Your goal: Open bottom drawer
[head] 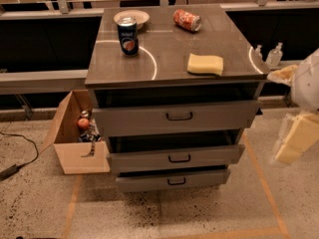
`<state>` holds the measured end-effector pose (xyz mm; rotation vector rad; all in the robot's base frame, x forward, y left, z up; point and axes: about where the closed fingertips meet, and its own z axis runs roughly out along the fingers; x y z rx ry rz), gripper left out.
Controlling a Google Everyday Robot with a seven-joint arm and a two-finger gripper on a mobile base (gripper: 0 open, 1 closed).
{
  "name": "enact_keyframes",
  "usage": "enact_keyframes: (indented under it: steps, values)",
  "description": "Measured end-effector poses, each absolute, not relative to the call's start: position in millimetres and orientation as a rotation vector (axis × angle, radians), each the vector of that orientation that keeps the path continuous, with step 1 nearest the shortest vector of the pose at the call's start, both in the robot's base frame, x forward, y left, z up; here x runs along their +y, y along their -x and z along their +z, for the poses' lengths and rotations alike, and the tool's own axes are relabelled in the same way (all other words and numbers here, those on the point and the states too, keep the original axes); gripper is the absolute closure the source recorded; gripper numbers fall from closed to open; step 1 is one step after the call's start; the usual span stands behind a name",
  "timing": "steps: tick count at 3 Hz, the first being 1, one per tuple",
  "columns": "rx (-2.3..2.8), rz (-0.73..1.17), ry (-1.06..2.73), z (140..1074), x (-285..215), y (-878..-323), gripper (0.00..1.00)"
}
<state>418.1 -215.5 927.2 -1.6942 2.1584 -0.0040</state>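
Note:
The bottom drawer is the lowest and narrowest of three grey fronts on the cabinet, with a small black bar handle. A thin dark gap shows above its front. The mid-sized drawer and the tallest drawer sit above it, each with a dark gap over its front. My gripper hangs at the right edge of the view, pale yellow below a white arm. It is beside the cabinet's right side, well above the height of the middle drawer, and touches no drawer.
On the cabinet top stand a dark can, a white bowl, a lying red can and a yellow sponge. An open cardboard box with items sits on the floor to the left. Tape lines mark the floor.

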Motion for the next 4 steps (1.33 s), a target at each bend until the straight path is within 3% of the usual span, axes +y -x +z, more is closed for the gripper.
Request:
enact_keyframes:
  steps: [2,4]
  values:
    - [2.026,0.087,1.789,774.2,-199.8,-412.8,0.00]
    - [1.863,0.071,1.934,619.9,-162.4,-463.5,0.00]
